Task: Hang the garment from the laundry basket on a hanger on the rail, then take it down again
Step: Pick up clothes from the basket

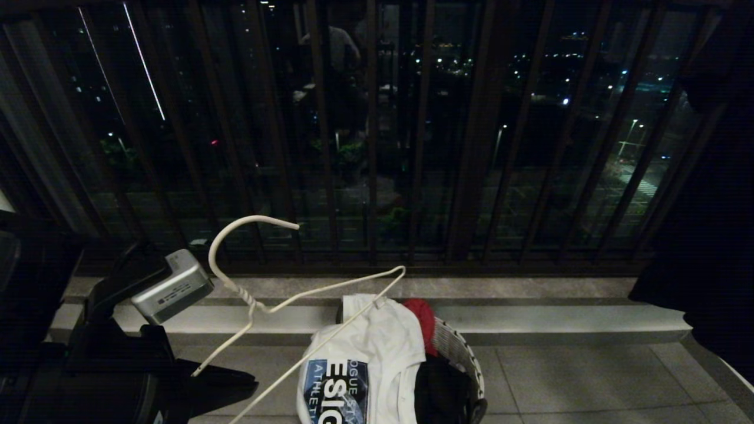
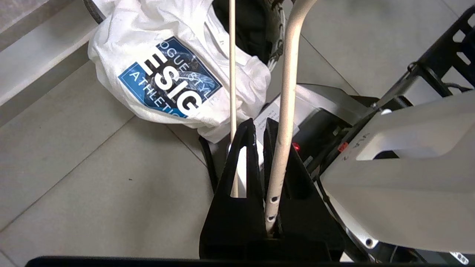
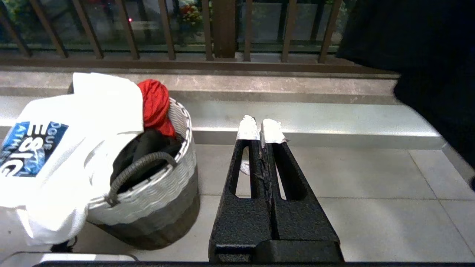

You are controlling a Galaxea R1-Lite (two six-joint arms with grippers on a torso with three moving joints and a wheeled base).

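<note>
With my left gripper clamped on the hanger and my right gripper closed on nothing, the garment, draped over the laundry basket rim, could snag the wire and topple it.

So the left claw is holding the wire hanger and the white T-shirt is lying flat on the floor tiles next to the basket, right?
Not quite. The left claw does hold the wire hanger, but the white T-shirt is draped over the laundry basket's rim, as the right wrist view shows.
</note>
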